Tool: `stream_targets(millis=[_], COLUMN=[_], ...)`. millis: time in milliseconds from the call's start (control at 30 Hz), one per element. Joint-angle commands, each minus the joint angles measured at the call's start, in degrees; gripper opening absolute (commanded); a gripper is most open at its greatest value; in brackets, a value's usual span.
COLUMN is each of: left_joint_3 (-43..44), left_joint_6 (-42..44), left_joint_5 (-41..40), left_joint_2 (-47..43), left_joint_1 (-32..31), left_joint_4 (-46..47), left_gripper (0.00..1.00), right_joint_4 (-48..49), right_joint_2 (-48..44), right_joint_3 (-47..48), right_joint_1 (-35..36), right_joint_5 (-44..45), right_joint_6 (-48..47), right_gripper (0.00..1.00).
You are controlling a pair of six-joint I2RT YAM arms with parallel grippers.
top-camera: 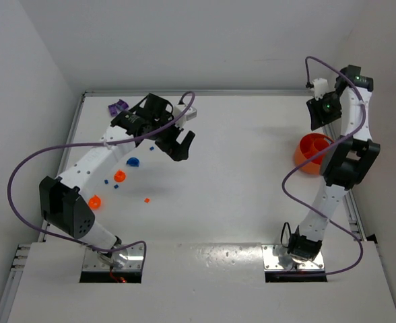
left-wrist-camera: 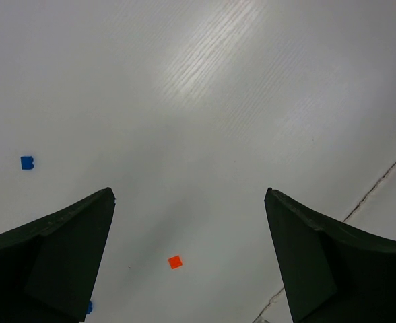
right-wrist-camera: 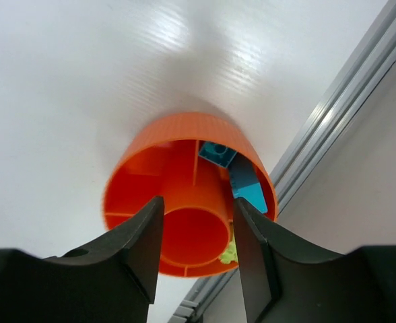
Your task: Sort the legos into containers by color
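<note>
In the left wrist view, an orange-red lego (left-wrist-camera: pixel 176 262) lies on the table below the gap of my open left gripper (left-wrist-camera: pixel 190 195), with nothing between the fingers. One blue lego (left-wrist-camera: pixel 27 162) lies further left and another (left-wrist-camera: pixel 89 307) sits by the left finger. From above, the left gripper (top-camera: pixel 178 145) hangs over the table behind the orange-red lego (top-camera: pixel 147 200) and two blue legos (top-camera: pixel 106 180). My right gripper (right-wrist-camera: pixel 198 202) hovers over the orange bowl (right-wrist-camera: pixel 127 182), jaws apart and holding nothing. Teal pieces (right-wrist-camera: pixel 217 153) and a lime piece (right-wrist-camera: pixel 228 254) lie in the bowl.
Purple pieces lie at the back left. A blue cup (top-camera: pixel 132 162) and two orange cups (top-camera: pixel 119 176) (top-camera: pixel 94 201) sit beside the left arm. The orange bowl (top-camera: pixel 312 151) is close to the table's right rail (right-wrist-camera: pixel 333 108).
</note>
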Motion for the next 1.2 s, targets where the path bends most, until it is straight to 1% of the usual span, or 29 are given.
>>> stream_targets(millis=[0, 100, 167, 200, 233, 300, 333, 400, 433, 467, 533, 567, 633, 667, 700, 733, 767, 800, 867, 900, 933, 967, 1033, 1067, 1100, 1133, 1167], left_joint_3=[2.2, 0.0, -0.5, -1.3, -1.3, -2.5, -2.5, -2.5, -2.5, -2.5, -1.0, 1.9, 5.6, 9.1, 10.6, 11.4, 12.0, 13.0, 14.4, 16.9, 18.5, 20.2, 26.1, 28.5, 33.6, 36.1, 38.8], left_joint_6=[-1.0, -1.0, -0.4, 0.2, 1.5, 2.7, 4.7, 7.1, 9.6, 10.7, 11.5, 11.5, 10.8, 7.9, 6.1, 1.9, 0.4, -1.0, -4.3, -5.0, -5.5, -6.0, -6.0, -4.2, -3.7, -3.7, -6.4], left_joint_5=[-1.5, -1.5, -2.1, -2.1, -2.1, -2.1, -2.7, -2.7, -2.7, -1.8, -1.3, -0.5, -0.5, -2.6, -4.2, -7.9, -8.0, -11.9, -16.0, -17.9, -17.9, -15.8, -13.2, -11.2, -7.4, -7.3, -8.0], left_joint_2=[-4.1, -5.7, -7.0, -7.5, -7.5, -7.5, -7.5, -6.3, -5.7, -4.0, -1.4, 2.5, 6.8, 10.5, 12.0, 13.1, 14.2, 15.2, 18.5, 19.9, 21.5, 24.9, 28.7, 32.5, 34.6, 36.5, 38.5], left_joint_1=[2.0, 7.0, 9.5, 10.9, 14.0, 17.0, 20.0, 23.3, 25.1, 29.1, 33.2, 36.5, 38.8, 39.5, 40.1, 40.1, 40.1, 39.3, 37.3, 36.7, 36.7, 35.9, 35.3, 35.3, 35.3, 35.3, 35.3], left_joint_4=[0.8, 0.8, 0.8, 0.8, 0.8, 0.8, 0.8, -0.2, -0.7, -0.7, 0.4, 0.4, 1.5, 2.3, 3.5, 7.7, 9.8, 11.9, 16.6, 17.2, 17.2, 17.2, 17.2, 17.2, 16.5, 16.5, 16.0], left_gripper=[1.00, 1.00, 1.00, 1.00, 1.00, 1.00, 1.00, 1.00, 1.00, 1.00, 1.00, 1.00, 0.95, 0.92, 0.92, 0.91, 0.91, 0.91, 0.91, 0.91, 0.91, 0.91, 0.90, 0.90, 0.93, 0.93, 0.94], right_joint_4=[-0.4, -1.6, -1.6, -1.6, -1.6, -1.6, -1.6, -1.1, -0.2, 0.4, 2.1, 2.1, 2.6, 2.6, 3.2, 3.9, 3.9, 3.9, 5.1, 5.1, 5.1, 5.8, 6.6, 7.3, 7.3, 7.3, 6.4], right_joint_2=[-11.4, -18.6, -21.0, -22.0, -23.0, -25.3, -26.0, -27.1, -28.4, -29.1, -30.2, -30.9, -30.9, -31.5, -31.5, -31.5, -31.5, -31.5, -30.8, -30.8, -30.0, -30.0, -29.5, -29.5, -28.5, -27.9, -26.6], right_joint_3=[0.9, -3.2, -5.5, -6.7, -8.9, -10.6, -12.3, -14.1, -16.4, -17.7, -21.7, -23.4, -24.6, -25.7, -25.7, -26.6, -26.6, -27.3, -28.6, -28.6, -28.6, -29.3, -30.6, -31.3, -31.3, -30.4, -30.4], right_joint_1=[0.5, 1.0, 1.5, 1.5, 2.1, 2.2, 2.8, 3.4, 3.4, 3.9, 3.9, 4.4, 4.4, 4.4, 4.4, 5.0, 5.0, 5.0, 5.0, 5.0, 5.0, 5.0, 5.0, 5.0, 5.0, 5.0, 5.0], right_joint_5=[-8.7, -16.1, -18.7, -19.9, -21.6, -23.2, -23.9, -24.6, -24.6, -24.6, -24.0, -23.3, -23.3, -22.8, -22.8, -22.8, -22.8, -22.8, -22.8, -22.3, -22.3, -22.3, -21.8, -21.8, -21.8, -21.8, -21.8], right_joint_6=[2.3, 4.2, 4.9, 4.9, 6.6, 7.6, 8.3, 9.6, 9.6, 10.4, 11.2, 11.9, 12.6, 14.0, 14.6, 15.8, 16.3, 16.3, 17.7, 18.3, 18.8, 18.8, 18.8, 18.8, 19.3, 19.3, 19.3], right_gripper=[0.45, 0.46, 0.51, 0.70, 0.74, 0.75, 0.75, 0.75, 0.77, 0.79, 0.81, 0.81, 0.81, 0.81, 0.81, 0.81, 0.81, 0.81, 0.81, 0.81, 0.81, 0.81, 0.81, 0.81, 0.81, 0.81, 0.81])
